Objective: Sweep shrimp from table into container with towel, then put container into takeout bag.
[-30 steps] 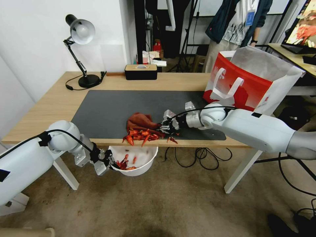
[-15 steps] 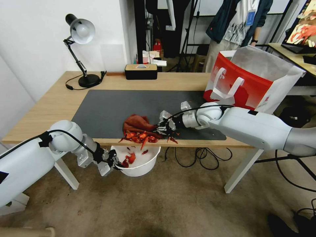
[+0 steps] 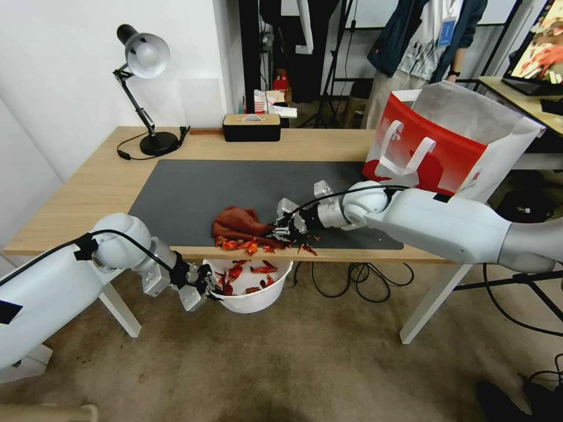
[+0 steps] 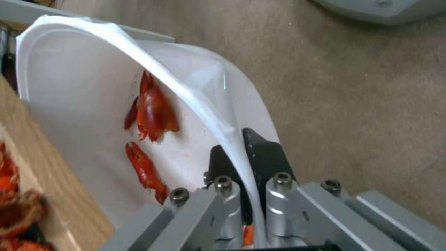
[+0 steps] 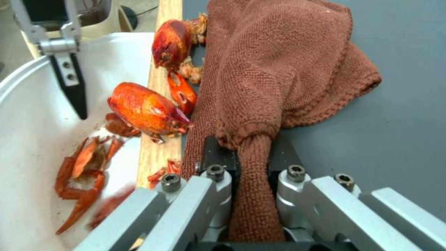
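Holding the container [image 3: 252,296] just under the near table [image 3: 88,187] edge with my left gripper [image 3: 206,283], so anything pushed over the lip drops straight in. Fingers are pinched on the tub's rim, one pad inside the wall and one outside; the left wrist view shows the thin white rim running between them. Several shrimp [image 3: 253,275] are already in the bowl. Left arm is low and in front of the table, forearm reaching right toward the tub, below tabletop height.

Right gripper [image 3: 282,230] is clamped on a bunched fold of the towel [image 3: 237,220]; the right wrist view shows the cloth squeezed into a narrow neck between the fingers [image 5: 218,164], with the rest fanned out ahead as a wiper blade. That puts the cloth behind the pile and the tub in front of it, so I read this as mid-sweep. A row of shells sits on the wood strip between the dark mat [image 3: 193,193] and the edge, right above the tub. A few small bits [image 3: 307,249] lie beside the gripper on its right, outside the towel's path; I'd guess they need another pass.

Right arm reaches in from the right, low over the mat, wrist roughly level. Takeout bag [image 3: 446,146] stands open at the far right of the table, well apart from the work.
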### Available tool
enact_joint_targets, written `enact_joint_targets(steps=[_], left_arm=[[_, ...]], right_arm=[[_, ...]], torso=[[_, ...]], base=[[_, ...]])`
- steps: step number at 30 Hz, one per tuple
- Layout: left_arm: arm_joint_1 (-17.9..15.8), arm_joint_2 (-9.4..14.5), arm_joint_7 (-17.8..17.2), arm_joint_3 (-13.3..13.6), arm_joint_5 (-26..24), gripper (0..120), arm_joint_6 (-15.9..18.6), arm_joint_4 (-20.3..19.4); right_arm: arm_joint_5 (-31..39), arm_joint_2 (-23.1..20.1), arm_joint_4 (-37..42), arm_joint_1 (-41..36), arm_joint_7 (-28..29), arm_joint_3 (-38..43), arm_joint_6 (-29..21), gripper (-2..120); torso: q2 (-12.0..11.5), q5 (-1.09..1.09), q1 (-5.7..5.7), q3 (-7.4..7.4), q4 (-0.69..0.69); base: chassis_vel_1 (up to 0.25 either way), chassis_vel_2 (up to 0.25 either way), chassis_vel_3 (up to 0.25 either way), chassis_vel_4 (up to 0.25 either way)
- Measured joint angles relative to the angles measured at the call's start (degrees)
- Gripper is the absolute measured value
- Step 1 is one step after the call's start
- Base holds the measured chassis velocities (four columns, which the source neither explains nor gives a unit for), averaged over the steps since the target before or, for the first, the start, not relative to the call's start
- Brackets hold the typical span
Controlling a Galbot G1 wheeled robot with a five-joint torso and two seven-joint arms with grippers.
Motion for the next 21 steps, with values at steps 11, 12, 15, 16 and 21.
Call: enact_joint_targets(steps=[11, 12, 15, 16, 21], left_arm=[[-1.5, -1.3, -0.2, 1.2, -0.2, 0, -0.1, 2.1], [-1.5, -1.3, -0.2, 1.2, -0.2, 0, -0.1, 2.1], [-2.2, -1.5, -0.3, 1.7, -0.2, 0, -0.1, 2.7], [-2.4, -1.6, -0.3, 1.8, -0.2, 0, -0.1, 2.9], [-2.7, -1.7, -0.3, 2.1, -0.2, 0, -0.1, 3.0]], right_arm=[[0.0, -0.6, 2.9, 0.1, -0.1, -0.9, 0.2, 5], [0.0, -0.6, 2.9, 0.1, -0.1, -0.9, 0.2, 5], [-0.1, -1.2, 4.4, 0.3, -0.1, -1.2, 0.2, 5], [-0.1, -1.4, 4.9, 0.3, -0.1, -1.2, 0.2, 5], [-0.1, -2.0, 5.9, 0.5, -0.1, -1.4, 0.2, 5]], torso=[[0.0, 0.01, 0.00, 0.00, 0.00], [0.0, 0.01, 0.00, 0.00, 0.00], [0.0, 0.01, -0.01, -0.01, -0.02], [0.0, 0.00, -0.01, -0.01, -0.02], [0.0, 0.01, -0.01, -0.01, -0.01]], base=[[0.000, 0.000, 0.000, 0.000], [0.000, 0.000, 0.000, 0.000], [0.000, 0.000, 0.000, 0.000], [0.000, 0.000, 0.000, 0.000], [0.000, 0.000, 0.000, 0.000]])
